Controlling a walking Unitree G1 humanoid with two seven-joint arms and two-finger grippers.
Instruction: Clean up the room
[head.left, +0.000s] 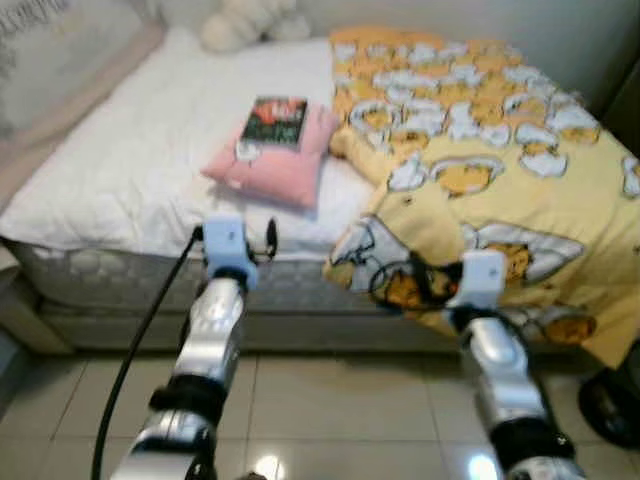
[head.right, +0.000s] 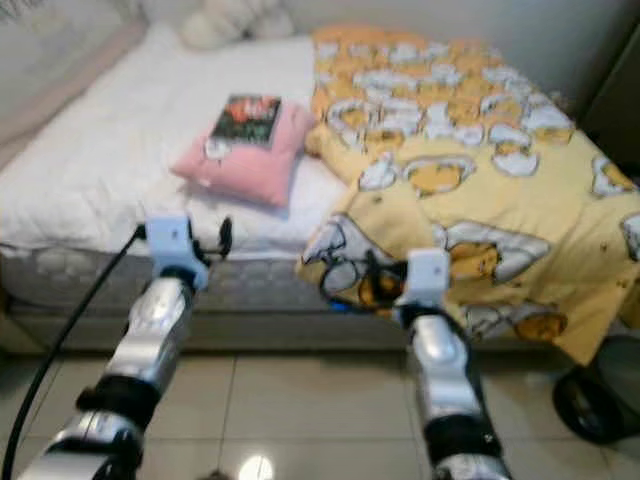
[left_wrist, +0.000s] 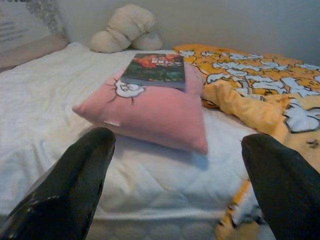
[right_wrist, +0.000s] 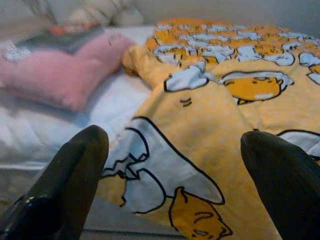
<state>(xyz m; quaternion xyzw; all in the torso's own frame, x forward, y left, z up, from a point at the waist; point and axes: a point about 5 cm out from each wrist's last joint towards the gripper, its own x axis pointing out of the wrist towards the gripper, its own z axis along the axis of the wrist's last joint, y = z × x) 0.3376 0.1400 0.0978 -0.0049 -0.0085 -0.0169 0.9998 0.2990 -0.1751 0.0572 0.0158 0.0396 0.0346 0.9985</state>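
You are facing the long side of the bed (head.left: 120, 190), with both arms raised in front of you over the tiled floor (head.left: 330, 400). Your left gripper (left_wrist: 175, 165) has its 2 black fingers (left_wrist: 75, 180) spread wide, holding nothing, and it points at the pink pillow (head.left: 275, 160), stopping short of the mattress edge. That pillow lies on the white sheet near the middle of the bed, close to the near edge, and a dark book (head.left: 274, 122) rests flat on its upper half. Your right gripper (right_wrist: 175, 175) is also spread wide and empty, aimed at the yellow blanket (head.left: 480, 170) printed with white and orange cartoon figures. The blanket covers the right half of the bed, bunches up just beside the pillow, and hangs over the near edge toward the floor. A cream soft toy (left_wrist: 122, 30) sits at the far edge of the bed against the wall. A black cable (head.left: 140, 330) runs along your left arm. At the far right, low by the floor, a dark round object (head.left: 612, 400) is too blurred for you to identify.
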